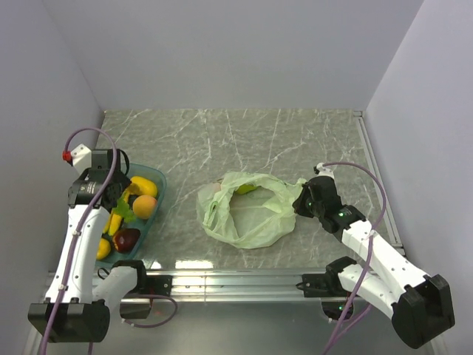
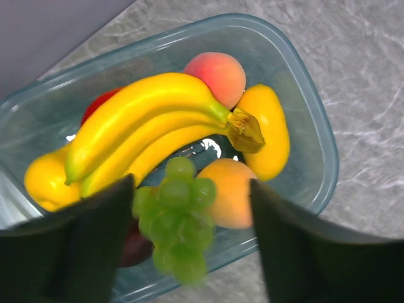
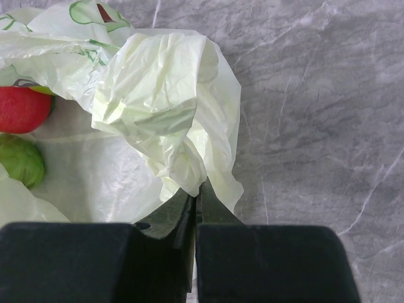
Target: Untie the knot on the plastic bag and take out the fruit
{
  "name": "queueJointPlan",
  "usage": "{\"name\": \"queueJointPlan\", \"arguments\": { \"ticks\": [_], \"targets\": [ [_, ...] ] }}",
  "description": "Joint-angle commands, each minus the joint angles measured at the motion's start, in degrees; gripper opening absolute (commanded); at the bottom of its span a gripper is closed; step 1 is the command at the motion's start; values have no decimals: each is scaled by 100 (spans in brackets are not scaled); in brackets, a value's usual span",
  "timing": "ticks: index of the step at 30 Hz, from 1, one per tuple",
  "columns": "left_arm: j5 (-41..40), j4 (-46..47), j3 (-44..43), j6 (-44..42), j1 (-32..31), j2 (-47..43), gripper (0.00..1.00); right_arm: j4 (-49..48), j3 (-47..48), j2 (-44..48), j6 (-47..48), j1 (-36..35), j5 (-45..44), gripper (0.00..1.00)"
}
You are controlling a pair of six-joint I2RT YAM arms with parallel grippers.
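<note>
The pale-green plastic bag [image 1: 251, 211] lies mid-table with its mouth spread open; I see no knot. My right gripper [image 1: 301, 201] is shut on a bunched fold of the bag's right edge [image 3: 183, 158]. In the right wrist view a red apple [image 3: 22, 108] and a round green fruit [image 3: 20, 159] lie inside the bag. My left gripper [image 1: 122, 194] is open above the teal tray [image 1: 159, 194]. A bunch of green grapes [image 2: 180, 221] falls, partly blurred, from between its spread fingers without touching them, over yellow bananas [image 2: 145, 126].
The tray [image 2: 315, 126] also holds a peach [image 2: 218, 76], an orange-yellow mango [image 2: 271, 132], a lemon [image 2: 44, 183] and dark red fruit [image 1: 126, 239]. Walls stand close on the left, right and back. A metal rail runs along the near table edge [image 1: 236, 281].
</note>
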State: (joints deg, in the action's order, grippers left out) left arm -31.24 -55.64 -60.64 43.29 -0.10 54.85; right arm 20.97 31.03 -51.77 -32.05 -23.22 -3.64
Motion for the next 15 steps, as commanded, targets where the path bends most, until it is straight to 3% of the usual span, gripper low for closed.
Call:
{"name": "queueJointPlan", "arguments": {
  "ticks": [1,2,3,10,15],
  "targets": [
    [-224,-44,61,22,133,-150,82,-164,97,-17,59,37,-49,0],
    [-215,-35,61,22,133,-167,96,-164,97,-44,59,37,-40,0],
    [-181,9,61,-22,133,-168,99,-164,97,-44,68,37,-40,0],
    [424,350,-62,-426,133,-237,99,-164,97,-35,76,37,-49,0],
    [2427,1352,175,-481,-129,-589,97,-172,88,-44,76,37,-93,0]
  ]
}}
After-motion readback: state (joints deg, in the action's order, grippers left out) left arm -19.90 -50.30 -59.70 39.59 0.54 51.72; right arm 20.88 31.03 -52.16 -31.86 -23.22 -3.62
